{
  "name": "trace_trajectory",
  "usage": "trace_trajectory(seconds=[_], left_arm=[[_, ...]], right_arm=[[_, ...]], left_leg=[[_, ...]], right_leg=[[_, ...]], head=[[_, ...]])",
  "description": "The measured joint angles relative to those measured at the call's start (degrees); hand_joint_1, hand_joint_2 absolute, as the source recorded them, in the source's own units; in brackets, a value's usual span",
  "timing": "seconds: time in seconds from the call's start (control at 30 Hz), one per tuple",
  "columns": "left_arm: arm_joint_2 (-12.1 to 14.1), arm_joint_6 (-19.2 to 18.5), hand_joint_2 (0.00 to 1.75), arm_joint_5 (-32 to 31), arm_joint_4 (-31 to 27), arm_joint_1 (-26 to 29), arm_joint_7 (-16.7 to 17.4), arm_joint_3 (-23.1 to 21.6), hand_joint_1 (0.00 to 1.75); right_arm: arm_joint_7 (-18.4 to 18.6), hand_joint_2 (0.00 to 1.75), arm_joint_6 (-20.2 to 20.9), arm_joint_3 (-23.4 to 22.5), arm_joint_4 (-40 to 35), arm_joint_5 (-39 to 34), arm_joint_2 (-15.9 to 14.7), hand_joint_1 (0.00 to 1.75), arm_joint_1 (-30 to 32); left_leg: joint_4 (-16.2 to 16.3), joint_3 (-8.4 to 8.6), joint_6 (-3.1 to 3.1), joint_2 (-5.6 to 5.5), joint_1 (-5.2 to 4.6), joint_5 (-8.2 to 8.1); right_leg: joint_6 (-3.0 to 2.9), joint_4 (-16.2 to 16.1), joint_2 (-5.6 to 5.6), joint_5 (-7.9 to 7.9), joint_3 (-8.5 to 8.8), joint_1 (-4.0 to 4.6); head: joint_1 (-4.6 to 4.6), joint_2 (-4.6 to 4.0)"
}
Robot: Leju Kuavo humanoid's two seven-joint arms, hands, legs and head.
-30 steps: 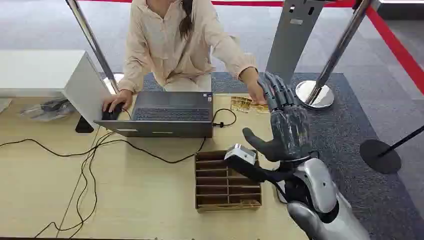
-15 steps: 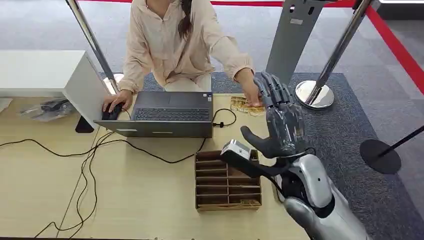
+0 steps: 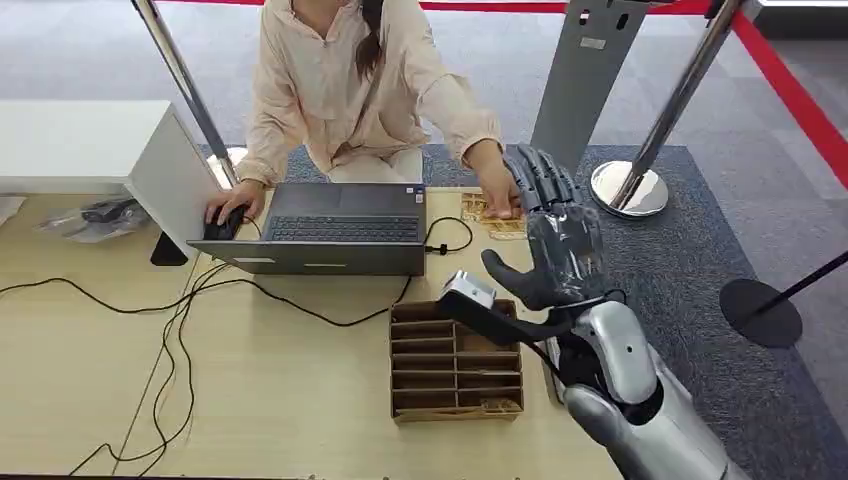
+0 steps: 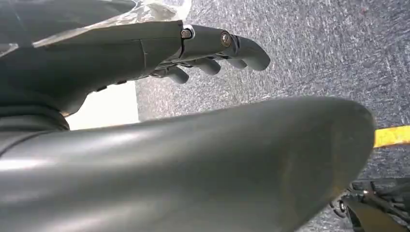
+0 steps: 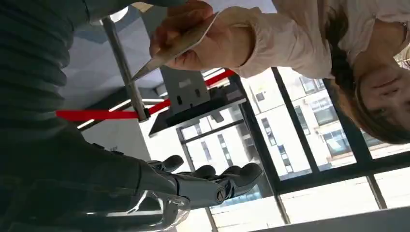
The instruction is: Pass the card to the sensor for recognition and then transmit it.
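We count more than one card [image 3: 492, 211], one laptop [image 3: 335, 228], one brown slotted tray [image 3: 455, 362] and one person [image 3: 355, 80] at the far side of the table [image 3: 90, 370]. One card is in the person's hand [image 3: 497, 185], lifted just off the table's far edge; in the right wrist view it shows edge-on between their fingers [image 5: 176, 46]. Our right hand [image 3: 560, 245] is raised upright near the card, palm toward the laptop, fingers spread and straight, thumb out to the side, holding nothing. Our left hand [image 4: 145, 48] hangs over grey carpet [image 4: 314, 43], fingers loosely extended with nothing in them.
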Motion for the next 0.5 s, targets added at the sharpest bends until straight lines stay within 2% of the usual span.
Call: trace_trajectory(seconds=[0.5], left_arm=[[0.0,-0.1,0.0,-0.4,0.0,-0.1,-0.1,-0.9,0.0]], right_arm=[[0.4,1.75,0.1,1.0,3.6,0.4,0.7,0.0,-1.0]], left_leg=[[0.0,0.0,0.0,0.0,0.0,0.0]], right_leg=[[0.0,0.0,0.0,0.0,0.0,0.0]], head=[[0.0,0.0]])
